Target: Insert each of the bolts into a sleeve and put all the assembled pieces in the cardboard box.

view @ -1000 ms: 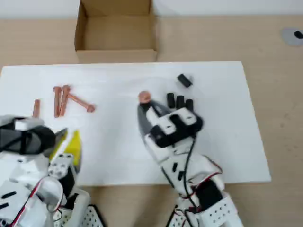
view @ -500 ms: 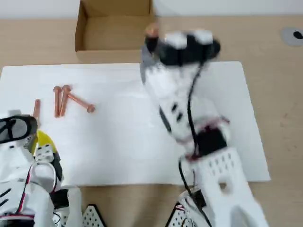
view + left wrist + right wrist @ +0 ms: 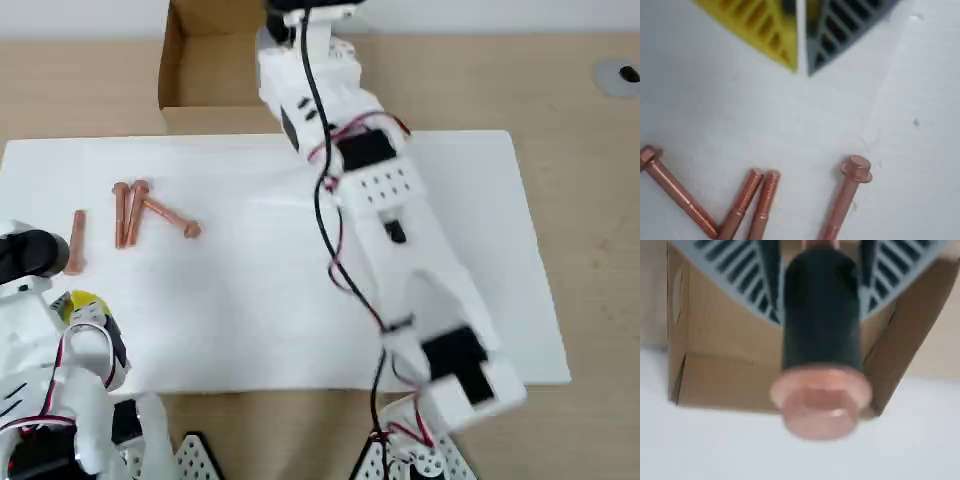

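Right claw pinches a black sleeve with a copper bolt through it, above the cardboard box at the table's 12 o'clock. I judge this piece assembled but not yet dropped in. Left claw, pressed together and empty, hangs near four loose bolts at 9 o'clock on the white mat, all unsleeved.

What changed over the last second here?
The right hand carried its sleeved bolt from the middle of the mat out to above the box. The left hand shifted slightly to its left. The four loose bolts stayed put.
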`<state>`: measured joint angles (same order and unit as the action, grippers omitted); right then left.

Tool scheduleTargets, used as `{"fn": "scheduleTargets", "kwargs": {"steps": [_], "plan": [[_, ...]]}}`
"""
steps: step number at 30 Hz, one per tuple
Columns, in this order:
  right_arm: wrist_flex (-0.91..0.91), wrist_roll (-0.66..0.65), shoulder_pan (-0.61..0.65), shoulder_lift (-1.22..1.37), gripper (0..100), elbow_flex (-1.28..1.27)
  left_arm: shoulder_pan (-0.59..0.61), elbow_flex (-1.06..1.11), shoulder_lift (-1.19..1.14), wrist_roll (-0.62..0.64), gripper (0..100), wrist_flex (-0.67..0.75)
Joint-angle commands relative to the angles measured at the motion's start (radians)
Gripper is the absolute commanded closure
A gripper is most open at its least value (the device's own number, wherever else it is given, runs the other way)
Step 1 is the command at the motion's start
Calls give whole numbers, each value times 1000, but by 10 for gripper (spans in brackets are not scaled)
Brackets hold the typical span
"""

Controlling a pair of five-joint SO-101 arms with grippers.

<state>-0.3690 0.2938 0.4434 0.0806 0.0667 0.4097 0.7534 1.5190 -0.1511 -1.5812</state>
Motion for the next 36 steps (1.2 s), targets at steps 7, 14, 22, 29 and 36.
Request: {"fn": "scheduleTargets", "kwargs": {"steps": [7,14,22,29,36], "plan": [[40,9,-65,430,989,515,11,-2,-12,-9,993,21],[40,-15,-88,730,988,796,11,-2,-12,-9,993,21],[38,-58,-90,978,988,1021,11,-2,-12,-9,993,20],[38,-101,-110,1109,985,1112,12,-2,-12,-9,993,20],[38,-163,-116,1156,985,1148,11,-2,-12,-9,993,21]]}}
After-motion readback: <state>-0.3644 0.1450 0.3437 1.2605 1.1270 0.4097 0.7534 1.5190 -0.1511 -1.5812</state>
